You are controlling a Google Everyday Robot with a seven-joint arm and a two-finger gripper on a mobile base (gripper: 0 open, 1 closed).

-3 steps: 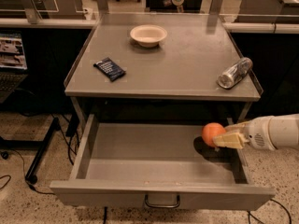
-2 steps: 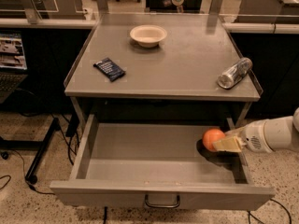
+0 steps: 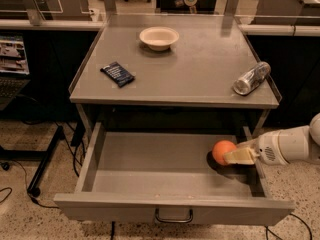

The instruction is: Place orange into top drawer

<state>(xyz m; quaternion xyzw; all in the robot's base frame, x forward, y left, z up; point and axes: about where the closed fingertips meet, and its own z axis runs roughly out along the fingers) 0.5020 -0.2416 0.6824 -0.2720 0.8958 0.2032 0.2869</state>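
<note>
The top drawer (image 3: 150, 161) stands pulled wide open below the grey table, its flat front panel and curved handle (image 3: 173, 217) nearest the camera. The orange (image 3: 222, 151) is inside the drawer at its right side, close to the floor of the drawer, with a dark shadow under it. My gripper (image 3: 231, 155) reaches in from the right on a white arm, and its pale fingers (image 3: 240, 156) are around the orange on its right side.
On the table top are a white bowl (image 3: 159, 37) at the back, a dark blue packet (image 3: 117, 74) at the left and a silver can (image 3: 251, 77) lying at the right edge. The drawer's right wall (image 3: 254, 159) runs just under the arm.
The gripper and the orange have shifted slightly lower and away from the drawer's right side. Nothing on the table top has moved.
</note>
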